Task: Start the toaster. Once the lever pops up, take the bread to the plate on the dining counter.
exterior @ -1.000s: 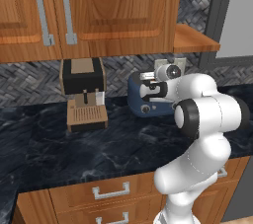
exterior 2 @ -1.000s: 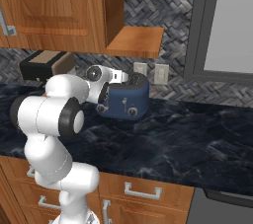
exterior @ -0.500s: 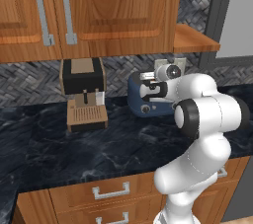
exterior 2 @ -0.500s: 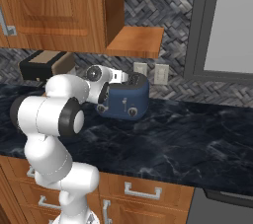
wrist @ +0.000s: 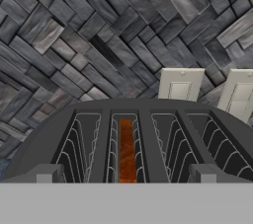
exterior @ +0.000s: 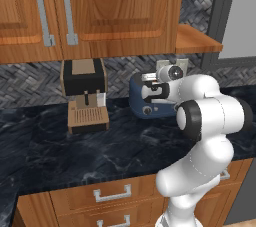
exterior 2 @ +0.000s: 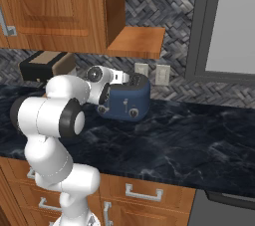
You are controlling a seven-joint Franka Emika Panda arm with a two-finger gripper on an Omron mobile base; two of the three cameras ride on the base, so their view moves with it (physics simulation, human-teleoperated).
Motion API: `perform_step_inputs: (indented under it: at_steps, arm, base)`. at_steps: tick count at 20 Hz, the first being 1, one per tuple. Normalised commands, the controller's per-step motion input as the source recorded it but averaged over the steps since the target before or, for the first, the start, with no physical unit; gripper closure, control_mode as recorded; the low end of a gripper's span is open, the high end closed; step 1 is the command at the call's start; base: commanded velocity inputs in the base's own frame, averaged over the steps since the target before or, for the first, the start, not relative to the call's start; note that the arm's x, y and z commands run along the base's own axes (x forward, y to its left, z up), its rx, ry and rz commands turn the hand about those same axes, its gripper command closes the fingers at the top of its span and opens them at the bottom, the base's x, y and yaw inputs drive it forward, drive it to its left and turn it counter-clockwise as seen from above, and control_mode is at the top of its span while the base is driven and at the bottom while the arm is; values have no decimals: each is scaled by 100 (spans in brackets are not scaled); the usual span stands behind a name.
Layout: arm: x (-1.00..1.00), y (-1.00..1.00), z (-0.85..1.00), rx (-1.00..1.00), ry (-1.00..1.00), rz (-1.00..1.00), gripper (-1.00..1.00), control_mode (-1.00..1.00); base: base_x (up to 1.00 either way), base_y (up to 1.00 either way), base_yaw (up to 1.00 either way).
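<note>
The dark-blue toaster [exterior: 146, 102] [exterior 2: 128, 102] stands on the black counter against the wall. My gripper [exterior: 153, 89] [exterior 2: 106, 94] hovers at the toaster's near upper edge, pointing toward the wall. In the hand view the toaster's top [wrist: 148, 107] lies just ahead, and my gripper [wrist: 126, 177] is open, with one grey fingertip [wrist: 45, 173] at each side. A narrow orange-brown strip, the bread [wrist: 127, 150] seen edge-on, sits deep in one slot. The plate and the dining counter are out of view.
A black-and-tan coffee machine [exterior: 84, 93] [exterior 2: 44, 65] stands left of the toaster. Two wall outlets [wrist: 180, 86] [exterior 2: 149, 73] are behind the toaster. Wooden cabinets [exterior: 100, 11] and an open shelf [exterior: 197, 41] [exterior 2: 137, 41] hang above the marble counter [exterior: 75, 146] [exterior 2: 189, 140].
</note>
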Motion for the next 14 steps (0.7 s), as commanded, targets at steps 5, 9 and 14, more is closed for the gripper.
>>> perform_step_inputs:
  at_steps: [5, 9, 14]
  arm:
    - [0, 0, 0, 0, 0, 0, -100, -100]
    - [0, 0, 0, 0, 0, 0, -100, -100]
    - [0, 0, 0, 0, 0, 0, -100, -100]
  base:
    - [0, 0, 0]
    - [0, 0, 0]
    - [0, 0, 0]
